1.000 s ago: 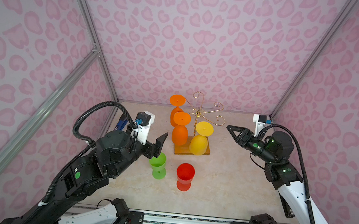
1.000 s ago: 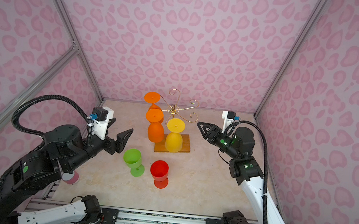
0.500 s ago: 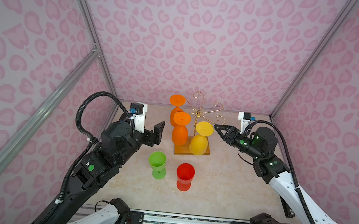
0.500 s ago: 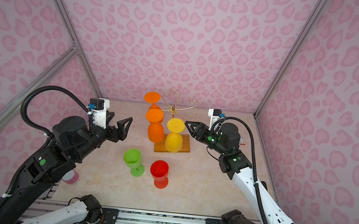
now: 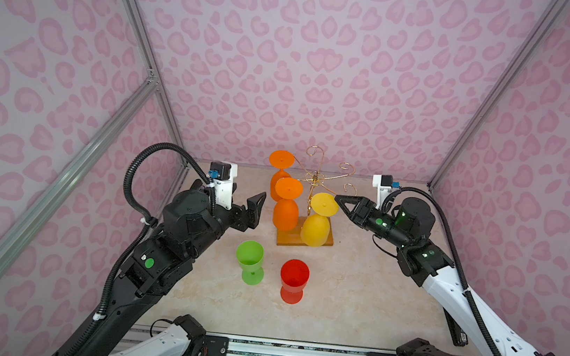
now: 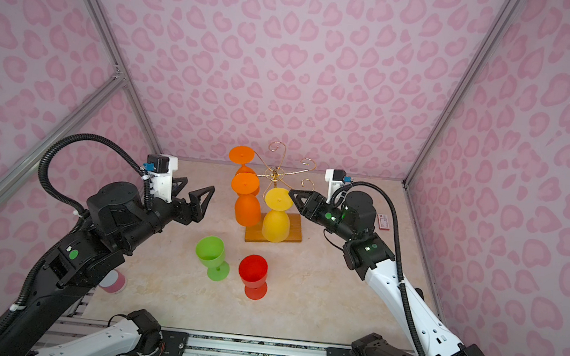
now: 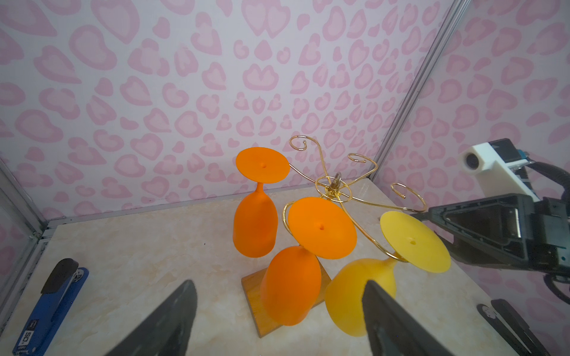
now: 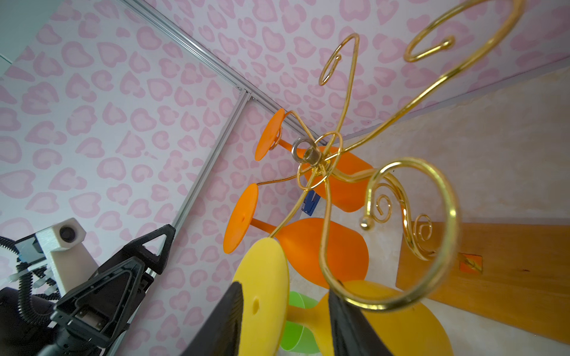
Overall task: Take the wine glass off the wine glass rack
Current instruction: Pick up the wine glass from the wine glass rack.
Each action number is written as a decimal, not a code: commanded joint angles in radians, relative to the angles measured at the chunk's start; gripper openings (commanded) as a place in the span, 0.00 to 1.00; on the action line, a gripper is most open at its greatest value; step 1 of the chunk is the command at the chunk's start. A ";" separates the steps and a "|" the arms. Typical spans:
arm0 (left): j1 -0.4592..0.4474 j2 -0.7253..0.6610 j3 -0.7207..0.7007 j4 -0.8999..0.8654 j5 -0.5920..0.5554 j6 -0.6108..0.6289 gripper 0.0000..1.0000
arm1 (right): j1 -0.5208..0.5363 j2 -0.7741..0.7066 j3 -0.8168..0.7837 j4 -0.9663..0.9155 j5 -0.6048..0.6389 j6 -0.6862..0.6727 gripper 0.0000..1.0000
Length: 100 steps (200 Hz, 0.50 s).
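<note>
- Yellow wine glass point(image 5: 315, 230) status?
- Hanging upside down on the wine glass rack point(image 6: 295, 231), front-right arm. Rack is sitting on the table point(image 5: 354, 296), centre, near its back edge.
- Grippers?
- Right gripper point(image 8: 285, 296) is straddling its foot, fingers apart, not clamped. Left gripper point(image 6: 196, 188) is hovering left of the rack, fingers wide apart.

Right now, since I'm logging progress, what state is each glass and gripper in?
yellow glass, hanging inverted on the rack
near orange glass, hanging inverted
far orange glass, hanging inverted
green glass, upright on table
red glass, upright on table
left gripper, open, empty
right gripper, open, straddling yellow glass's foot
</note>
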State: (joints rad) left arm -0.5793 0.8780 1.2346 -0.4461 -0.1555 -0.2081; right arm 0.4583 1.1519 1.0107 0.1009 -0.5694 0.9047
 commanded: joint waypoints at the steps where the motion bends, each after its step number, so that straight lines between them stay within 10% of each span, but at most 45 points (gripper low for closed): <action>1: 0.003 0.002 0.000 0.040 0.017 -0.002 0.86 | 0.004 0.003 0.001 0.023 -0.012 0.001 0.45; 100: 0.010 -0.008 -0.004 0.030 0.017 0.005 0.85 | 0.012 0.015 0.008 0.010 -0.029 0.015 0.35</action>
State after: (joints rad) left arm -0.5713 0.8726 1.2324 -0.4465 -0.1379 -0.2081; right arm 0.4675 1.1622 1.0119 0.0994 -0.5808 0.9096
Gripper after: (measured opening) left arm 0.853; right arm 0.367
